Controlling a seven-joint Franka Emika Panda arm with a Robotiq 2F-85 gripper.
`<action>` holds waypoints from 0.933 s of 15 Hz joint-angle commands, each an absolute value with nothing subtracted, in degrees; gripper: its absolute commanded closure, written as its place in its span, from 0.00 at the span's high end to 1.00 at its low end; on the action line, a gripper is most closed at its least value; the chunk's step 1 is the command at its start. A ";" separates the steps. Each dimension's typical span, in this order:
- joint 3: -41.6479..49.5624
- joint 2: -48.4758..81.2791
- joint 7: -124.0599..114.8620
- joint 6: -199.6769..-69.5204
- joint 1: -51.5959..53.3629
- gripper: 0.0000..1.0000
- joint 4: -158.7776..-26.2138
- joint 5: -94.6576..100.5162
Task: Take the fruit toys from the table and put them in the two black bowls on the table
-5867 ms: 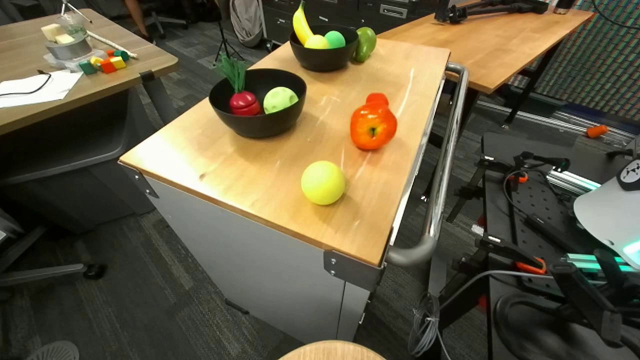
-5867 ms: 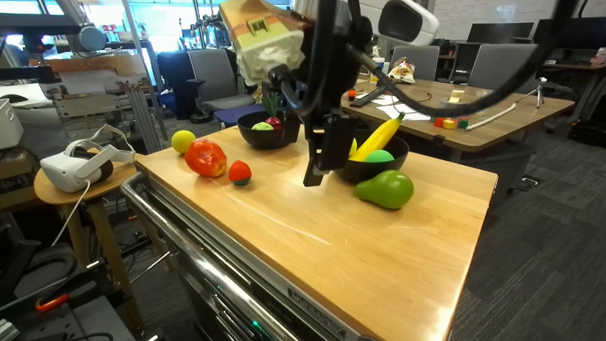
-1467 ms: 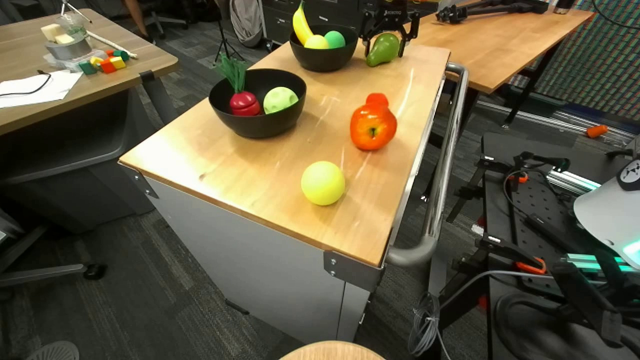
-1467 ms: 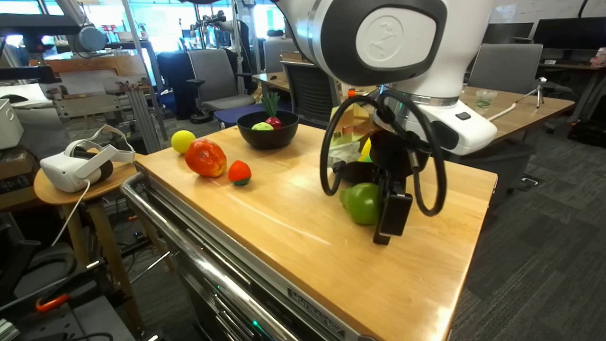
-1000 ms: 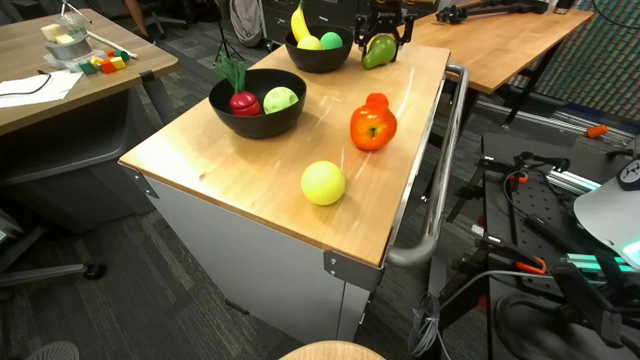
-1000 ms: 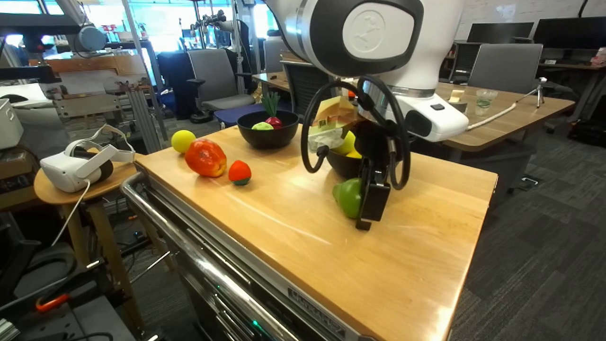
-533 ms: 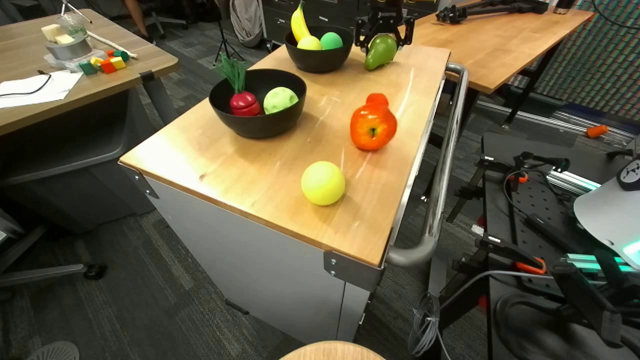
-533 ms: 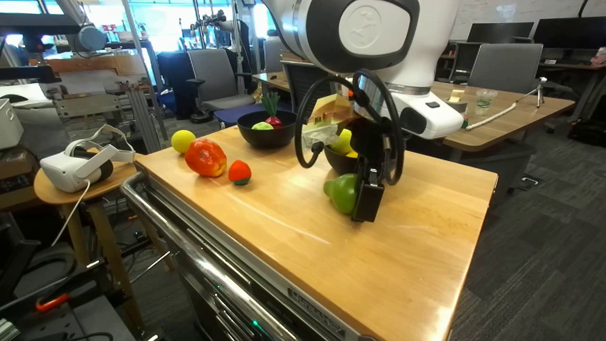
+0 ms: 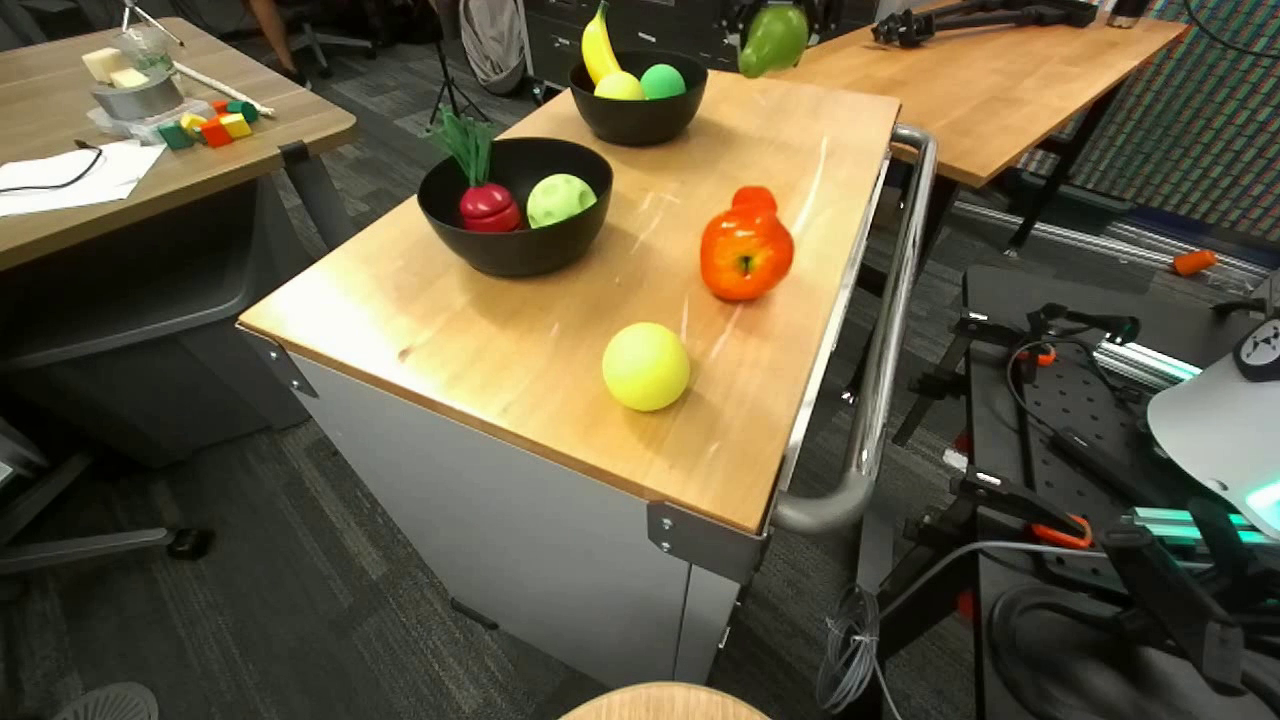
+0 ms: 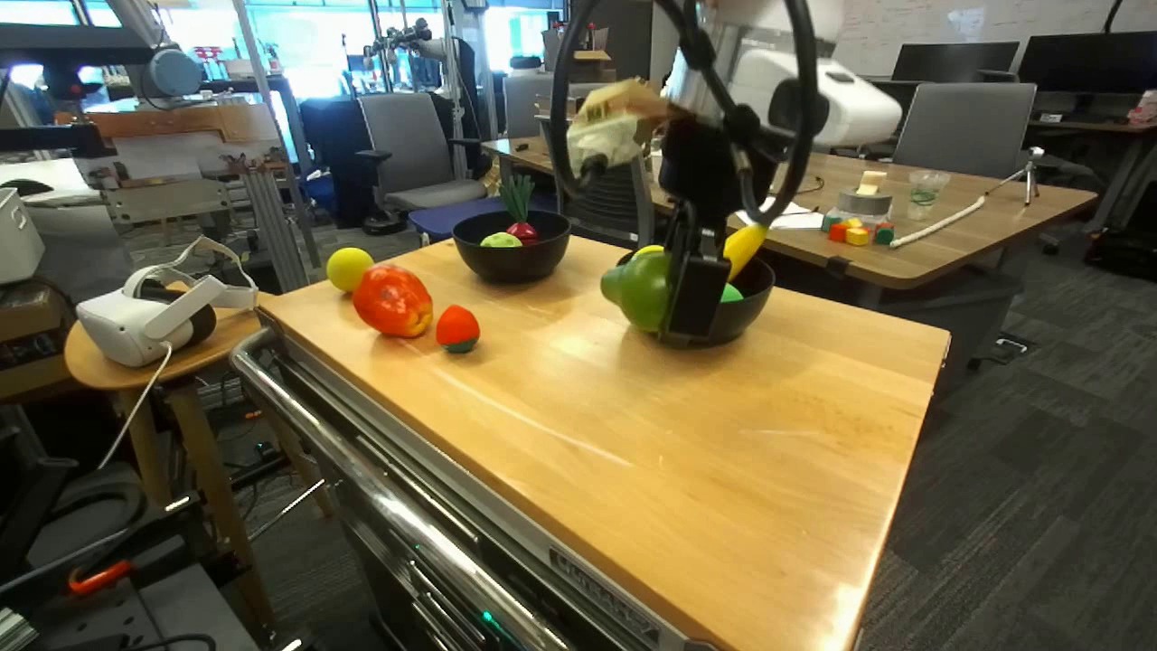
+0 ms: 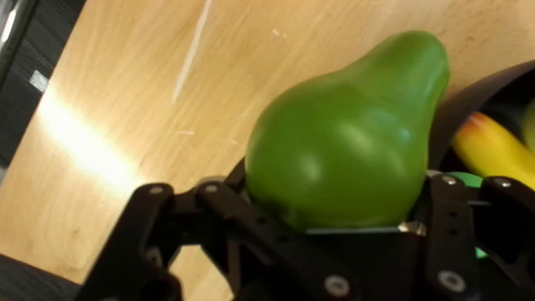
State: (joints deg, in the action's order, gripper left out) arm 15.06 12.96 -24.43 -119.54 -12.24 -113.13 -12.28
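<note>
My gripper (image 11: 336, 184) is shut on the green pear (image 11: 347, 138), with a finger on each side of its round end; the fingertips are mostly hidden behind it. The pear hangs above the table (image 10: 777, 470). In an exterior view it overlaps the black bowl (image 10: 748, 316) that holds a banana (image 9: 599, 48), a yellow ball (image 9: 619, 87) and a green ball (image 9: 663, 82). A red leafy toy (image 9: 489, 208) and a pale green ball (image 9: 560, 199) sit in the other black bowl (image 9: 530, 255). Loose on the table lie an orange-red fruit (image 9: 746, 252), a yellow ball (image 9: 647, 366) and a small red fruit (image 10: 458, 327).
A metal rail (image 10: 389, 497) runs along one side of the table. Beyond the table's corner, a round stool (image 10: 99, 371) carries a white headset (image 10: 149, 312). A cluttered desk (image 10: 958, 244) and grey chairs stand behind.
The gripper has shut around the pear and lifted it off the table. Shortly before, the pear lay beside the far bowl, which also shifted slightly. The loose fruits have not moved.
</note>
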 commanded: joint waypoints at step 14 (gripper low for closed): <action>6.53 16.60 3.39 -135.67 -11.55 0.38 -108.97 -17.31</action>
